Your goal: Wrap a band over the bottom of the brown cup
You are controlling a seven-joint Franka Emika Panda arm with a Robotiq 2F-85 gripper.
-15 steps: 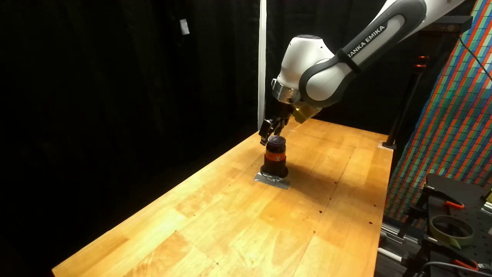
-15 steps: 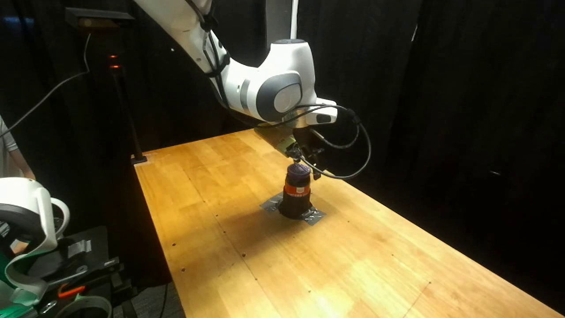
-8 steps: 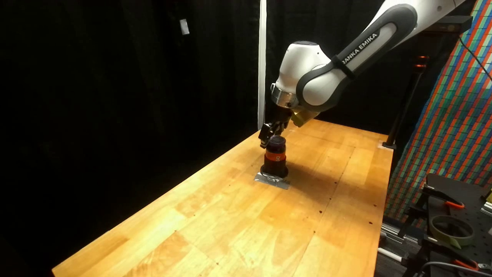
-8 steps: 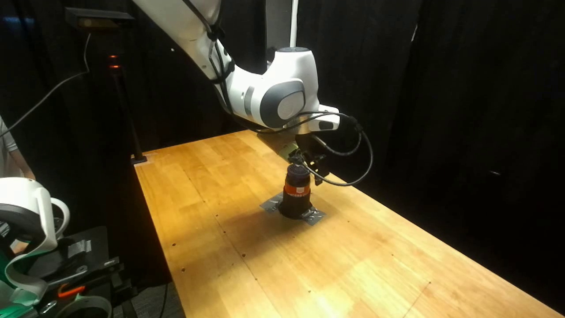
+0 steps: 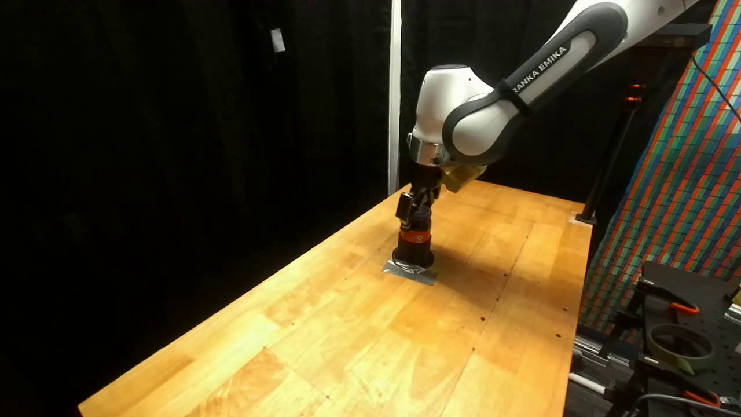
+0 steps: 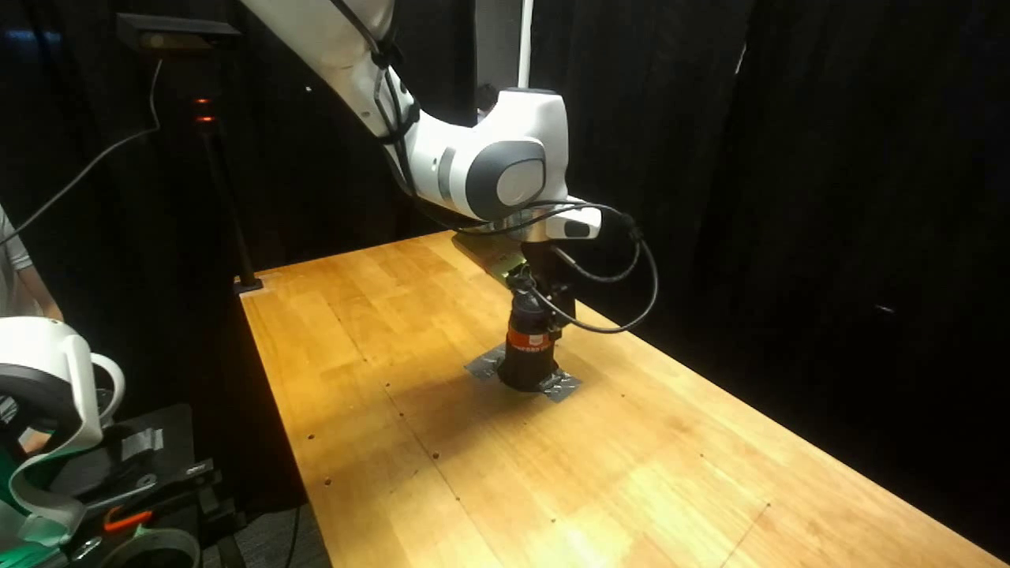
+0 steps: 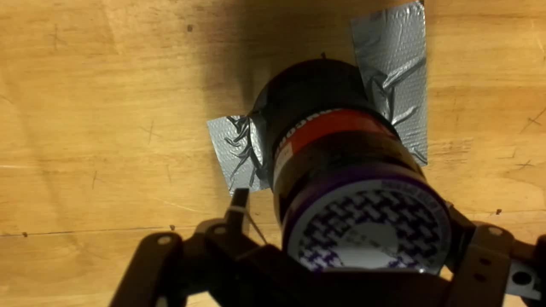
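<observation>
The brown cup point(image 5: 415, 238) stands upright and dark on the wooden table, with a reddish-orange ring round its middle. It also shows in an exterior view point(image 6: 529, 341) and in the wrist view point(image 7: 341, 123), where its upward-facing end has a purple-and-white pattern. My gripper point(image 5: 418, 215) is open over the cup's top, one finger on each side, also in an exterior view point(image 6: 540, 309). In the wrist view my gripper point(image 7: 346, 201) has its left finger apart from the cup; its right finger is against or very near the rim. A thin pale band point(image 7: 238, 209) loops round the left finger; its rest is hidden.
Grey tape point(image 7: 396, 76) lies on the table on two sides of the cup's base. A dark post point(image 5: 608, 156) stands at the table's far corner. A cable point(image 6: 655, 268) loops beside the wrist. A black side stand point(image 5: 689, 301) holds a tape roll point(image 5: 680, 346).
My gripper has come down and turned more upright, from above and behind the cup's top to around it. The cup has not moved.
</observation>
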